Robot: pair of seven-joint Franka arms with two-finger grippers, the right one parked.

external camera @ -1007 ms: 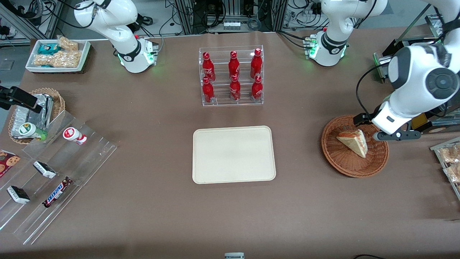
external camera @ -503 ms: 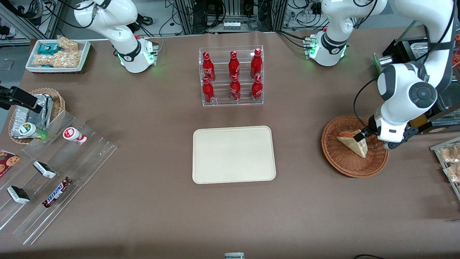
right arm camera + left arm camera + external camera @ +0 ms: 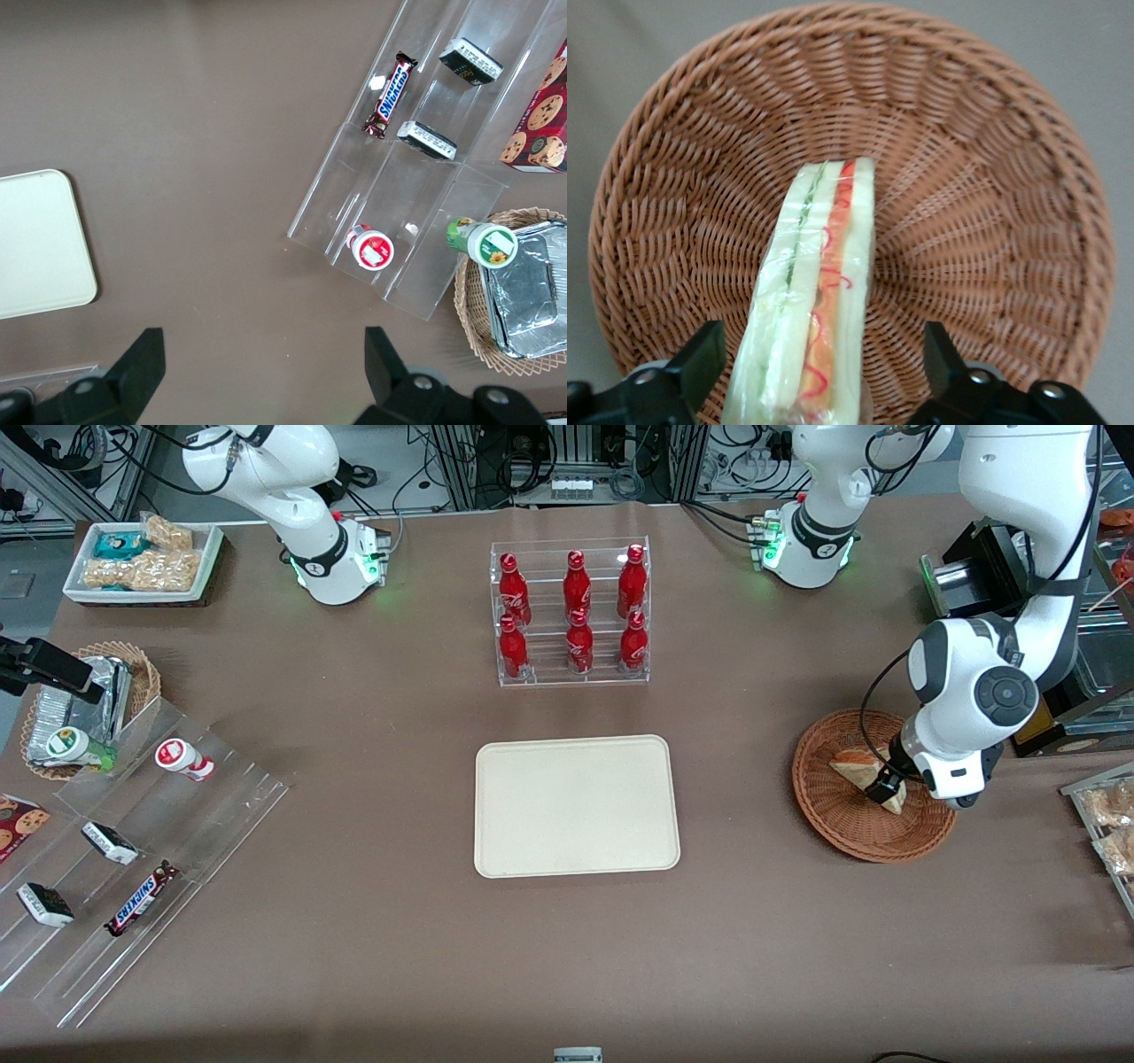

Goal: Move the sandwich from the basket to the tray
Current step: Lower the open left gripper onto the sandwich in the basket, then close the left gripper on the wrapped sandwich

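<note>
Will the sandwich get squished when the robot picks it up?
Probably a little. The sandwich looks like soft white bread with thin filling, so it likely dents. It seems to be in shiny wrap, so it may slip. The open end effector straddles it in the basket.

White rounded arm shells are gleaming, dark grey joint caps showing; the gripper (image 3: 889, 786) is wearing black fingers (image 3: 700, 361); green lights are glowing at the bases.

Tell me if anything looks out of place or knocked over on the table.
One small bottle with a red cap stands upright on the clear stepped shelf. Nothing stands out: the sandwich sits in the basket, with the open tool straddling it.
</note>
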